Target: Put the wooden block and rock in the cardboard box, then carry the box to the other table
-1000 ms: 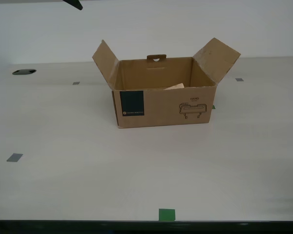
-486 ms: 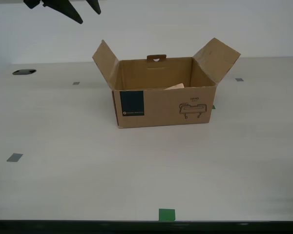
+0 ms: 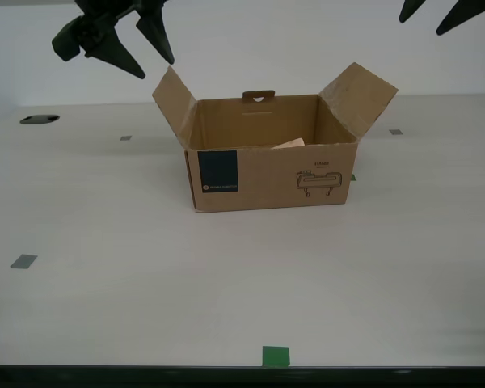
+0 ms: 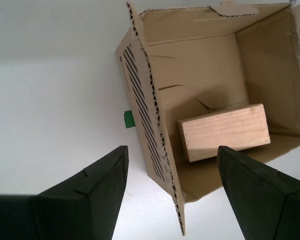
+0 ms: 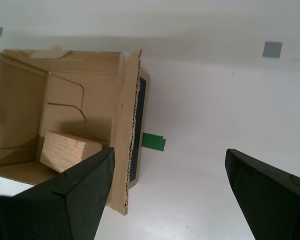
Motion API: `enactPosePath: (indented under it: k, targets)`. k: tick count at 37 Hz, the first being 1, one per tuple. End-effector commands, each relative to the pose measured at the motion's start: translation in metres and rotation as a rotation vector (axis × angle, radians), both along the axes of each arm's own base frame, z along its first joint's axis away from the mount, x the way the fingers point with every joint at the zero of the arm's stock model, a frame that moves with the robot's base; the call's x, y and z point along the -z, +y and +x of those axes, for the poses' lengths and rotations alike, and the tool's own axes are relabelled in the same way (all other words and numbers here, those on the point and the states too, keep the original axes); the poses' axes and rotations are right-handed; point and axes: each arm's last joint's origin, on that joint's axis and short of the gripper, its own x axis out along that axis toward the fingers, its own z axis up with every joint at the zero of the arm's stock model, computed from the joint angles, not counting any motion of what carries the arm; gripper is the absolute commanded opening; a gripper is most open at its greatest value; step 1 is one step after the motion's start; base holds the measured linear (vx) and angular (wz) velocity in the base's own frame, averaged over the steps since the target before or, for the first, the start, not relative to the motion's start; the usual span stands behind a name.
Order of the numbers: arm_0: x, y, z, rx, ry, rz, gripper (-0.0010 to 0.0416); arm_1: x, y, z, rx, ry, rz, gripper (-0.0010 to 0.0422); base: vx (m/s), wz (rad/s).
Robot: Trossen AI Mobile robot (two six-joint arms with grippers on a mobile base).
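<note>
One cardboard box (image 3: 271, 162) sits on the surface (image 3: 145, 283) — one wooden block (image 4: 224, 131) inside it. Two grippers show: my first gripper (image 5: 167, 192) and my second gripper (image 4: 171, 192). Green tape marks — two; grey tape squares — four.

beige table (image 3: 105, 307) | cardboard box (image 3: 271, 174) | grey and green tape marks (image 3: 276, 356)

My first claw (image 5: 167, 187) spread wide, fingers apart, held aloft, empty; my second claw (image 4: 171, 187) likewise spread, aloft, empty.
</note>
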Motion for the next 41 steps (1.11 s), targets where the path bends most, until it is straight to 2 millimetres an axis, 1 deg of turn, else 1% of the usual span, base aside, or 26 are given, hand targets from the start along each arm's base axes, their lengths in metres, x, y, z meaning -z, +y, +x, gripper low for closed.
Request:
enactPosePath:
  k: [1, 6, 13, 18, 25, 37, 41]
  targets:
    - [0.010, 0.001, 0.006, -0.005, 0.032, 0.002, 0.0316, 0.005, 0.000, -0.001, -0.010, 0.010, -0.005, 0.0238, 0.000, 0.000]
    - [0.025, 0.005, 0.015, -0.016, 0.069, 0.002, 0.0312, 0.012, -0.002, 0.007, -0.011, 0.024, -0.001, 0.0238, 0.000, 0.000]
    - [0.046, 0.015, 0.025, -0.047, 0.110, 0.017, 0.0302, 0.033, -0.008, 0.025, -0.010, 0.073, 0.017, 0.0238, 0.000, 0.000]
    - [0.058, 0.020, 0.031, -0.060, 0.134, 0.015, 0.0307, 0.046, -0.011, 0.034, -0.003, 0.105, 0.018, 0.0238, 0.000, 0.000]
    - [0.075, 0.027, 0.041, -0.092, 0.145, 0.062, 0.0313, 0.058, -0.015, 0.042, 0.007, 0.140, 0.010, 0.0238, 0.000, 0.000]
    - [0.109, 0.038, 0.057, -0.118, 0.210, 0.077, 0.0299, 0.084, -0.018, 0.048, 0.019, 0.211, 0.011, 0.0238, 0.000, 0.000]
    - [0.117, 0.043, 0.061, -0.137, 0.224, 0.098, 0.0303, 0.086, -0.019, 0.048, 0.021, 0.213, 0.011, 0.0238, 0.000, 0.000]
